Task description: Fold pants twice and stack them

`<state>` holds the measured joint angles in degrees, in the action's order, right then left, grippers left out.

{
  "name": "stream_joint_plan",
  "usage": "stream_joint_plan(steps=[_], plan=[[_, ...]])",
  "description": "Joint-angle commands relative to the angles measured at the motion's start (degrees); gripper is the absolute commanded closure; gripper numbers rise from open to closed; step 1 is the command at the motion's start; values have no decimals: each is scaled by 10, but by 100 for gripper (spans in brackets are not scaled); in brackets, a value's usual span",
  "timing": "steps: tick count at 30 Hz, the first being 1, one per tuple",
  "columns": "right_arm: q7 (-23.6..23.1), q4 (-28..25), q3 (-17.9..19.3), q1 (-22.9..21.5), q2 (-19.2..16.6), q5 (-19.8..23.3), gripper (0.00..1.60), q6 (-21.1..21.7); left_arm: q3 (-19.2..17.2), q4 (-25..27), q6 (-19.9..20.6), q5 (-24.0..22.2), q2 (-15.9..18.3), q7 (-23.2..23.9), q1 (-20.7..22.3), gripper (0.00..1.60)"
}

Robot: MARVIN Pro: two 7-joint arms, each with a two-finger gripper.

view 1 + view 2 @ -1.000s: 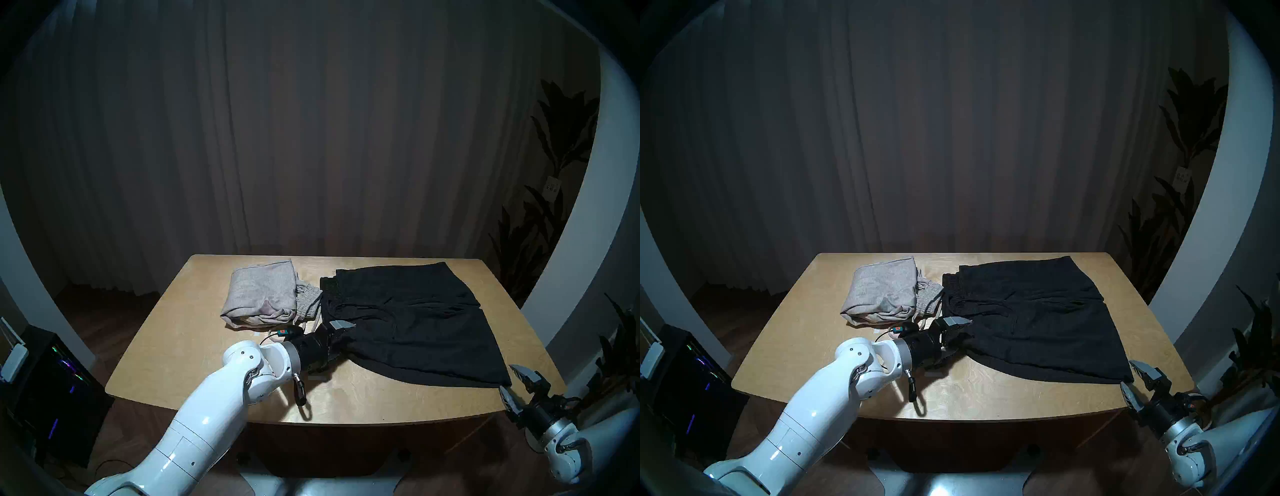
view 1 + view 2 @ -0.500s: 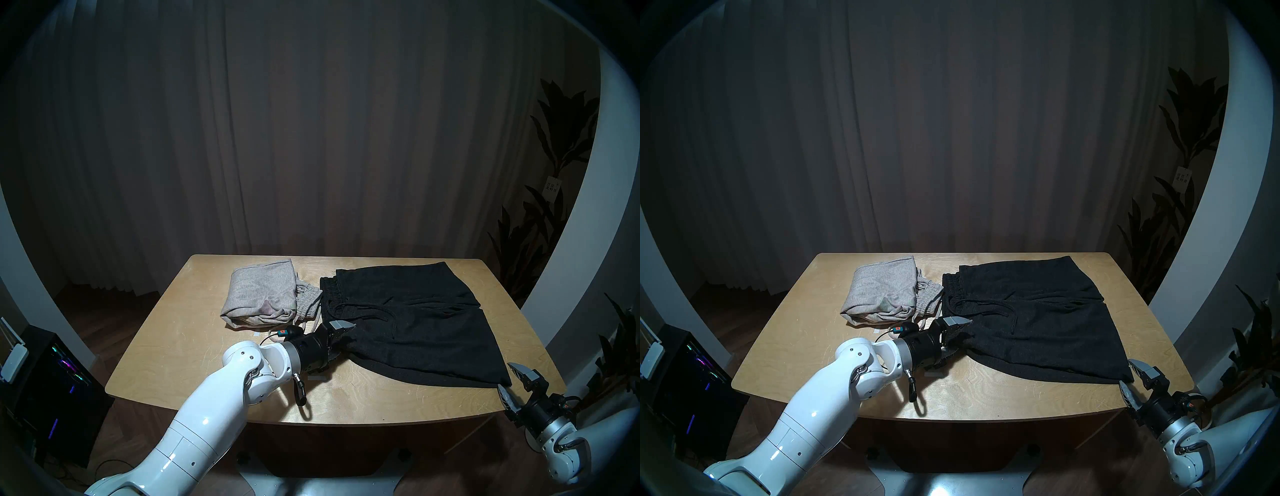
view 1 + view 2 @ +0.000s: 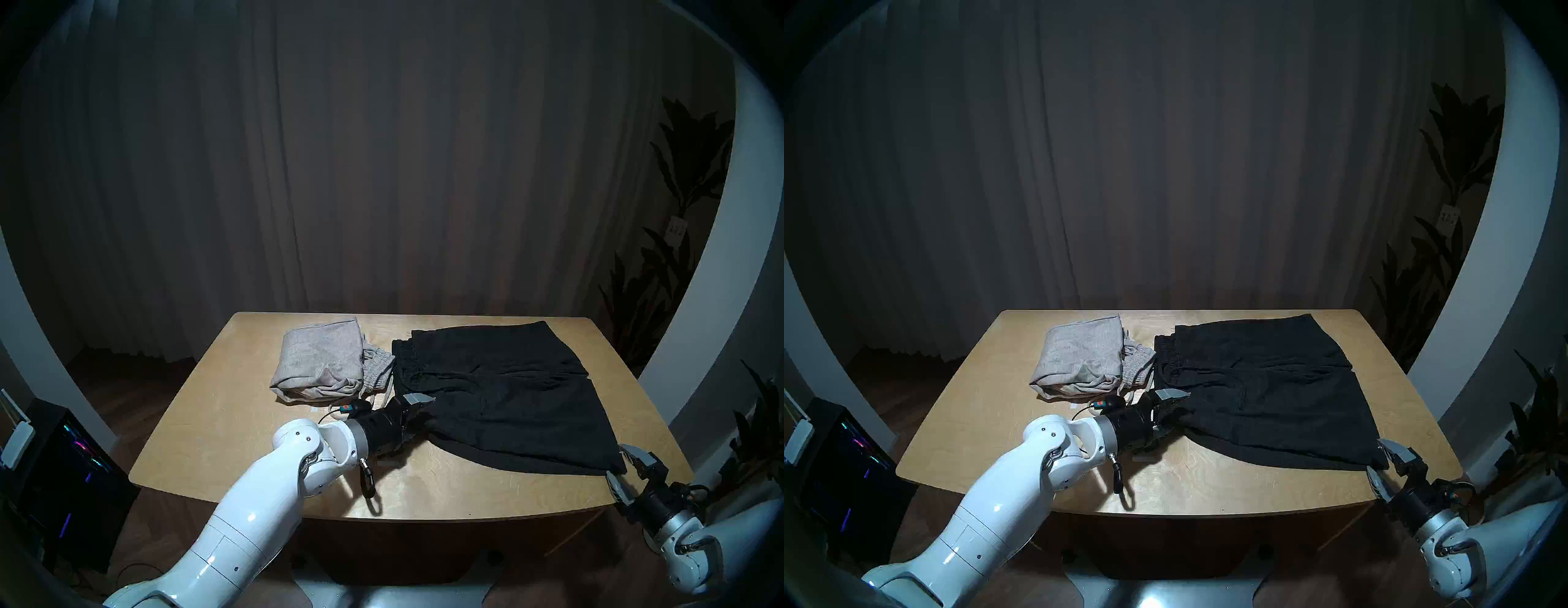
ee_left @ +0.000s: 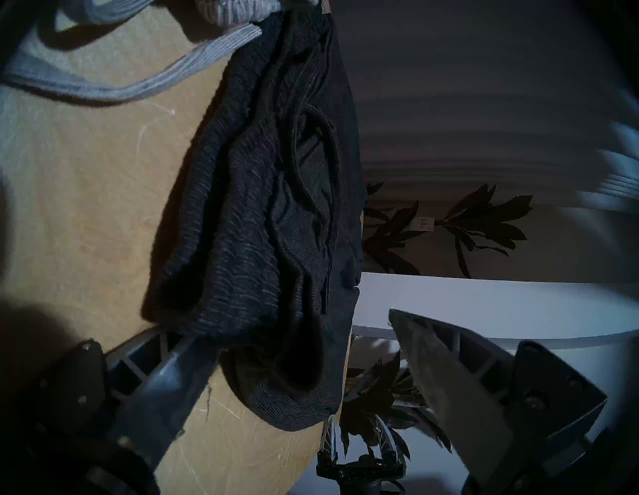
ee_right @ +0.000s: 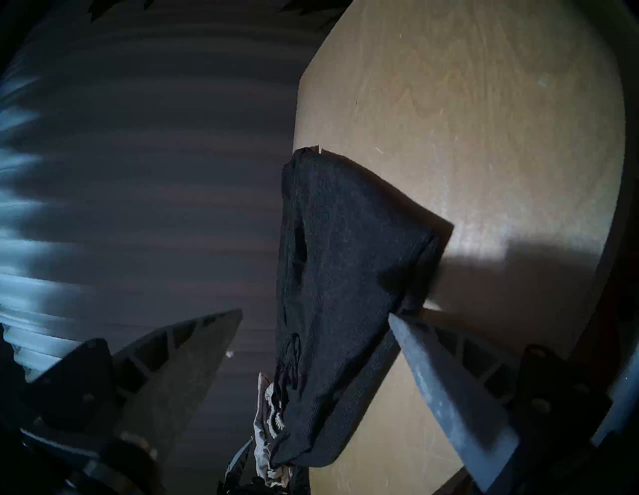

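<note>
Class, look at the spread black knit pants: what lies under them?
Bare wood of the tan wooden table shows all around the black knit pants; whatever lies beneath them is covered, so it cannot be seen.

Grey pants (image 4: 145, 86): cut off at the left wrist view's top edge. Black pants (image 3: 500, 395): near waist corner hidden behind the left gripper (image 3: 418, 418).

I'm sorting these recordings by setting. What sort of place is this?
Probably a home-like room staged for testing: a wooden table before a long curtain, a potted plant, and a lit computer on the floor.
</note>
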<state>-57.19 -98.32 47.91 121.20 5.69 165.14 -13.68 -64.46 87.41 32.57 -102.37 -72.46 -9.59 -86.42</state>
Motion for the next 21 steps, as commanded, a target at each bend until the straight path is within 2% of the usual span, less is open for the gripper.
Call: stream_joint_plan(steps=[1,21], plan=[[5,-12,6,-3,0,-1,0,-2,3,-3,2,1,1,-1,-2,0],[16,-40,17,-15,0,-1,0,-10,5,-3,1,2,2,4,-2,0]])
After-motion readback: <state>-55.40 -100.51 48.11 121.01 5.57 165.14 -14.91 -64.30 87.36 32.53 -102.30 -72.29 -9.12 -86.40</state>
